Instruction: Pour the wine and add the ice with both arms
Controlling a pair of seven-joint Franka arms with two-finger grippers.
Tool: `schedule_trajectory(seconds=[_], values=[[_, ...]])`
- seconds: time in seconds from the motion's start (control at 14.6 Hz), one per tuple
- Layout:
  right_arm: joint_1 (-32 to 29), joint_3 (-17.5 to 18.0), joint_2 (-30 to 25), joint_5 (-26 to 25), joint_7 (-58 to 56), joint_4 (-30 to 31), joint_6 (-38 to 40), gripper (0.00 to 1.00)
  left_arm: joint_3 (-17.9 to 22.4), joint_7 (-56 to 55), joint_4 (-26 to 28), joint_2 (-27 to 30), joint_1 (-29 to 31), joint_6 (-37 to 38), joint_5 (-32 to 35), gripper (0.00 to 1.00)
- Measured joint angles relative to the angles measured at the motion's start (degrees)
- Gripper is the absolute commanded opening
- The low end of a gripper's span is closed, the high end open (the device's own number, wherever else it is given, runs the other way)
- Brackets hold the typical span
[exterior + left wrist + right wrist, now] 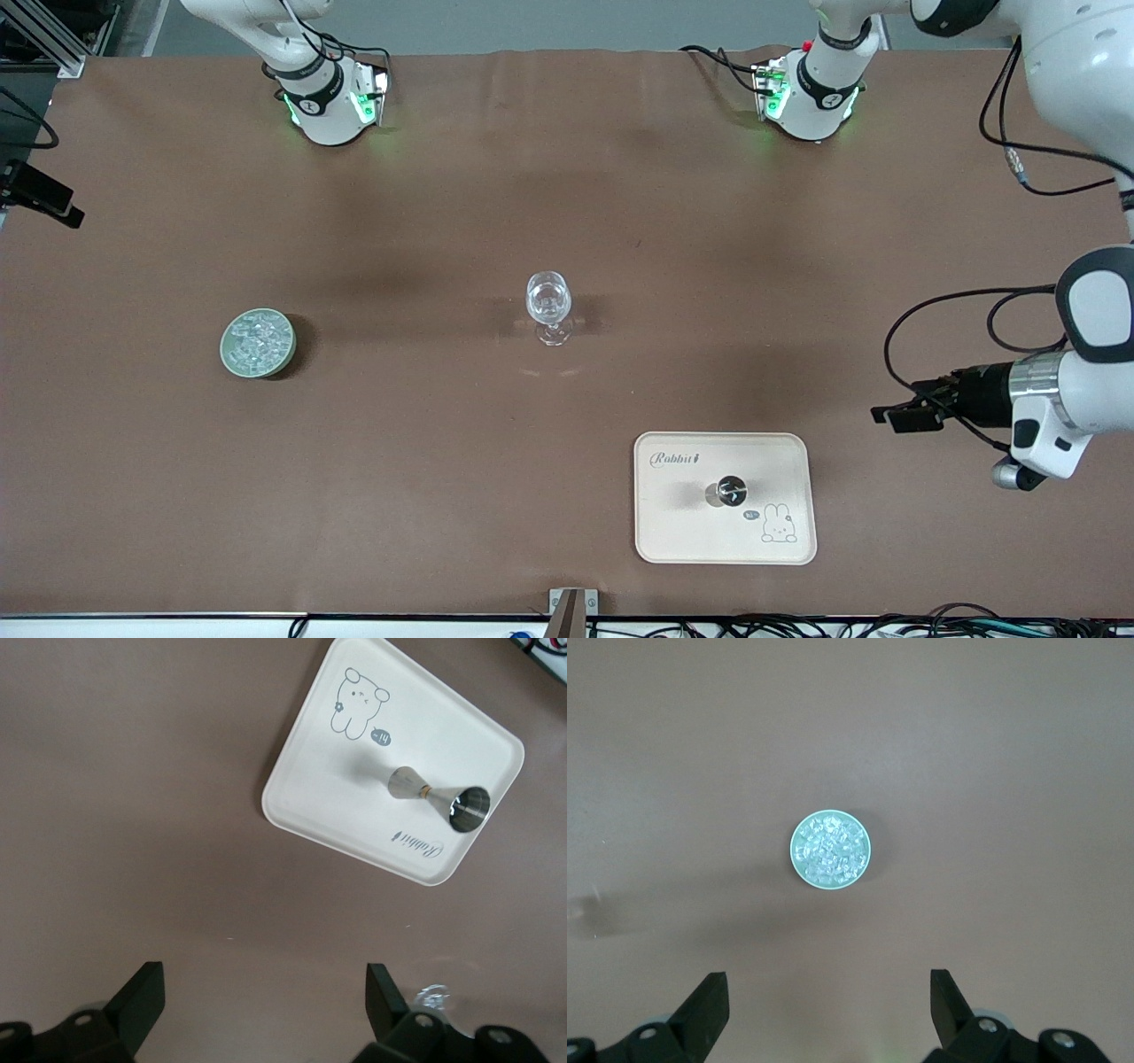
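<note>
The left gripper (pixel 897 415) hung spread wide and holding nothing, over bare table (pixel 443 221) at the left arm's end, at about two o'clock from the tray (pixel 673 536). The right gripper (pixel 828 1003) was just as wide and empty, high up, with the bowl (pixel 258 343) of ice (pixel 829 849) in its camera's sight. The glass (pixel 548 306) stood upright mid-table, the bowl at its nine o'clock and the tray at its five. A jigger (pixel 726 491) stood upright on the tray. The glass looked clear, and whether it held wine or ice could not be told. So the scene suited either arms poised ahead of the pouring and icing, or arms drawn back once both were done. I judged no step to be in hand, and the pictures did not settle the next move.
</note>
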State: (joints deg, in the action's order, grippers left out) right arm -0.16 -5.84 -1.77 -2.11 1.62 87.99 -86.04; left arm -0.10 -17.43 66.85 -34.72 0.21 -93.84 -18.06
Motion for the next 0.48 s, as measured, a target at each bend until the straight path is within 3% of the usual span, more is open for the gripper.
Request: schedule_trajectory(seconds=[0.21, 0.48], values=[[0.0, 0.1, -0.1, 0.0, 0.0, 0.2, -0.6, 1.0, -4.0, 1.8, 4.6, 7.0, 0.2, 0.2, 8.8, 1.0], [0.2, 0.3, -0.3, 0.0, 0.0, 0.2, -0.6, 1.0, -7.3, 2.0, 14.6, 18.0, 0.0, 0.4, 13.1, 1.0]])
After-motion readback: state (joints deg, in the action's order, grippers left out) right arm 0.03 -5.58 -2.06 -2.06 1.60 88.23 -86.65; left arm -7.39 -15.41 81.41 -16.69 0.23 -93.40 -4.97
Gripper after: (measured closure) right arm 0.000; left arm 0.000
